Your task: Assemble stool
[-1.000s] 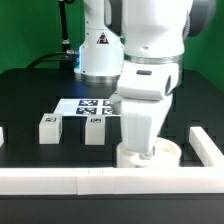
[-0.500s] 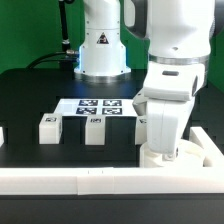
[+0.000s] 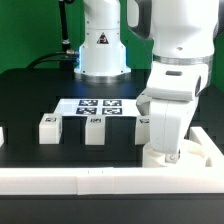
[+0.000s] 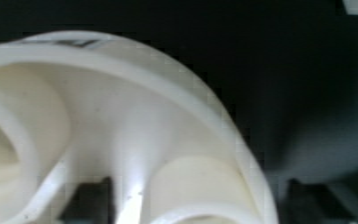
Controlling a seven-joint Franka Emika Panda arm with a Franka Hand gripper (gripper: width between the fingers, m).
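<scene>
The white round seat (image 3: 186, 152) lies on the black table in the corner of the white bar edging at the exterior view's right. My gripper (image 3: 165, 146) stands straight down on it, with a fingertip showing below the hand. In the wrist view the seat (image 4: 140, 120) fills the left and lower middle, and its rim sits between my dark fingertips (image 4: 91, 196) at my gripper (image 4: 202, 200), which looks shut on it. Two white block legs (image 3: 48, 128) (image 3: 95, 128) lie to the exterior view's left. A third leg (image 3: 143, 122) shows partly behind my hand.
The marker board (image 3: 90, 104) lies flat behind the legs. A long white bar (image 3: 60, 180) edges the table's front and another (image 3: 212, 150) edges its right side. The robot's base (image 3: 100, 50) stands at the back.
My arm and the seat have moved from the front middle to the exterior view's right, into the corner of the bars. In the last half second almost nothing moved.
</scene>
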